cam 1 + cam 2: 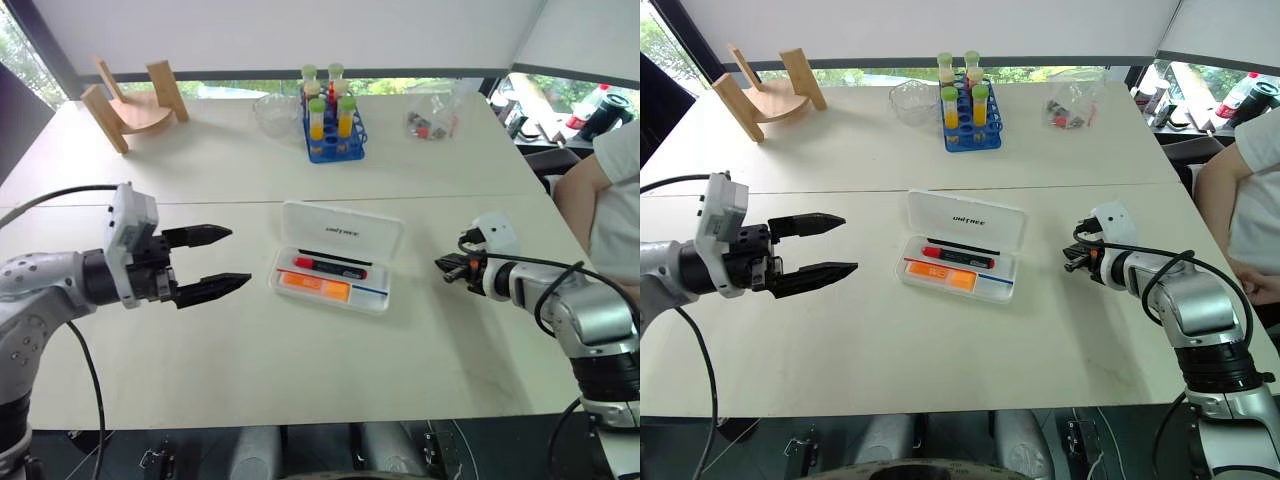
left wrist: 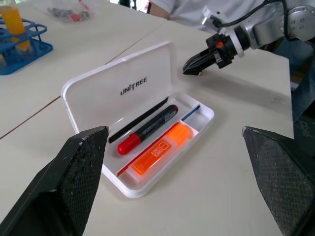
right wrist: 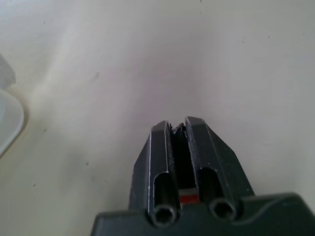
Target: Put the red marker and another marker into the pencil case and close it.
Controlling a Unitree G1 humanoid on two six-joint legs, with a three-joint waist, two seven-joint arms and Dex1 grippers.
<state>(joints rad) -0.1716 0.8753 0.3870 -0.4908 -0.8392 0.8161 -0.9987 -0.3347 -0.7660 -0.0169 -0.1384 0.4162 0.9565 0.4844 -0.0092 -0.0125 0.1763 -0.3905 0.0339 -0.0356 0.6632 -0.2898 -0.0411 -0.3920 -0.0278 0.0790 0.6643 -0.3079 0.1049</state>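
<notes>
white plastic pencil case (image 1: 335,256), light, rigid (slippery): push its raised lid edge. left tool (image 1: 212,263) gapes beside it; right tool (image 1: 447,267) pinched empty.

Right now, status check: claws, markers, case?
Left claw open, empty; right claw shut, empty. Slim red-capped black marker and chunky orange highlighter inside flat white plastic pencil case, lid open. Nothing blocking.
</notes>
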